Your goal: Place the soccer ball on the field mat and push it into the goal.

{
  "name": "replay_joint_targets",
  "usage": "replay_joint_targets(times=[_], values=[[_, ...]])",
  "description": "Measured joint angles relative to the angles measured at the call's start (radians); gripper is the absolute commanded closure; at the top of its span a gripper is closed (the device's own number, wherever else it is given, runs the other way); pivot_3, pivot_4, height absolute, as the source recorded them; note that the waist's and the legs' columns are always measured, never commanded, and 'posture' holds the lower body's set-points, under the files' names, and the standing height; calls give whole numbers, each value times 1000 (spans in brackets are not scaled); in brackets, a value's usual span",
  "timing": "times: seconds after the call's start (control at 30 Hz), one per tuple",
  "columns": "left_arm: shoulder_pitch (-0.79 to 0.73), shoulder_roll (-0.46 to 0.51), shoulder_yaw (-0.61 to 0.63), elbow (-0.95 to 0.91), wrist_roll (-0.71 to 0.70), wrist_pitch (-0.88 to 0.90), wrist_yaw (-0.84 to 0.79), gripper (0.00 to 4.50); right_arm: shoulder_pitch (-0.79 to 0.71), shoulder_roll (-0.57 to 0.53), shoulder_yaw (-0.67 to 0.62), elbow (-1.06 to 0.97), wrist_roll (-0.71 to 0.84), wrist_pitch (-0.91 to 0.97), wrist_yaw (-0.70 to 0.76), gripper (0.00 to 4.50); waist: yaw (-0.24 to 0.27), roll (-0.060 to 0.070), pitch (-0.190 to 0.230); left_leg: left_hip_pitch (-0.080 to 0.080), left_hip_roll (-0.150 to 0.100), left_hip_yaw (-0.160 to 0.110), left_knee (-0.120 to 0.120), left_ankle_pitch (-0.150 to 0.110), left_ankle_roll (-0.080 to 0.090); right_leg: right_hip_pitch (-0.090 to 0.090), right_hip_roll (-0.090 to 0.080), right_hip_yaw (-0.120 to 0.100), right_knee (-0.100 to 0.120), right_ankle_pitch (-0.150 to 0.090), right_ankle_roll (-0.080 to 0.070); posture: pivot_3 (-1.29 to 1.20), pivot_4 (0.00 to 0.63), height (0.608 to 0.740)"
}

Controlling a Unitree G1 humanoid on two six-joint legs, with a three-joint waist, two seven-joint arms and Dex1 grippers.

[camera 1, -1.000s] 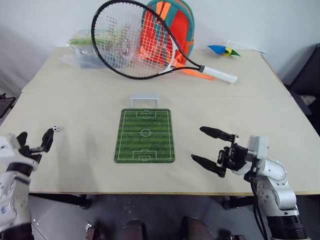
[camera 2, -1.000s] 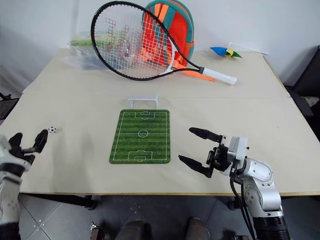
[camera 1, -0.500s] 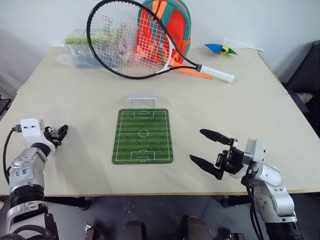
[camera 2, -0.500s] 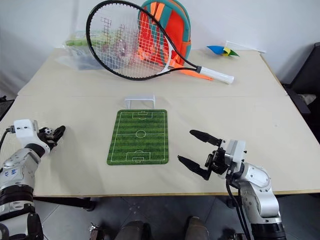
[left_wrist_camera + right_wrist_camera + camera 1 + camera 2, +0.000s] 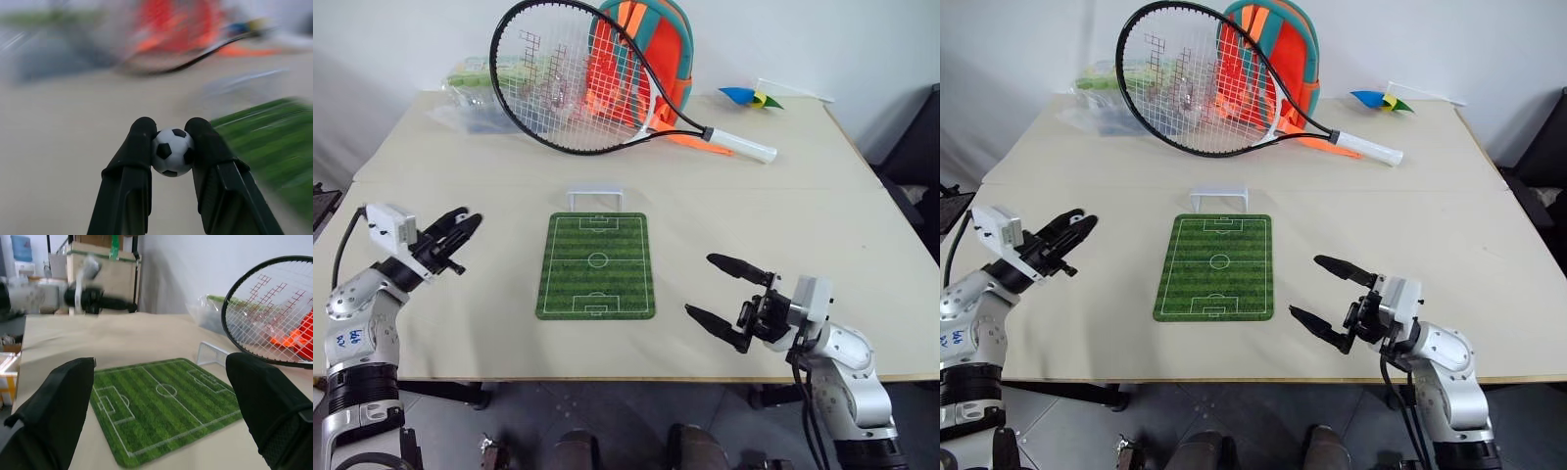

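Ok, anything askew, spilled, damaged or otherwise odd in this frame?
Nothing stands out. The field mat lies flat and square on the table, with the goal upright just beyond its far end. The left gripper pinches the soccer ball cleanly; the right gripper hangs open beside the mat.

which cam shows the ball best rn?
Left wrist view. The ball sits sharp and close, pinched between the left hand's two fingers, black patches plain. In the eye views the left hand is in sight left of the mat, but the ball itself is too small to make out there.
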Motion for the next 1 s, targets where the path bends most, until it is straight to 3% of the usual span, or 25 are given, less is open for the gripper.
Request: replay_joint_targets(times=[0.17, 0.37, 0.63, 0.9, 1.0], values=[[50, 23, -246, -128, 51, -39, -271, 3648, 33, -154, -40, 23, 48, 57, 157, 0, -1, 2, 1, 1, 0, 1, 0, 0, 0, 0, 0, 0, 0, 0, 0, 0, 150, 740], [-5, -66, -418, -68, 171, -138, -333, 3648, 64, -189, -54, 30, 65, 92, 215, 0, 10, 2, 1, 0, 0, 1, 2, -1, 1, 1, 0, 1, 0, 0, 0, 0, 150, 740], [-63, -150, -470, 69, 276, -209, -255, 3648, 89, -188, -65, 1, 69, 108, 196, 0, 23, 2, 1, 0, 0, 2, 3, -1, 1, 1, 0, 1, 0, 1, 1, 0, 150, 740], [-84, -167, -472, 122, 303, -245, -222, 3648, 140, -182, -66, -60, 69, 125, 147, 0, 24, 2, 1, 0, 0, 1, 3, -1, 1, 1, 0, 1, 0, 1, 1, 0, 150, 740], [-91, -173, -472, 132, 307, -258, -218, 2712, 153, -181, -66, -65, 69, 127, 136, 0, 25, 2, 1, 0, 0, 1, 3, -1, 1, 1, 0, 1, -1, 1, 1, 0, 150, 740]])
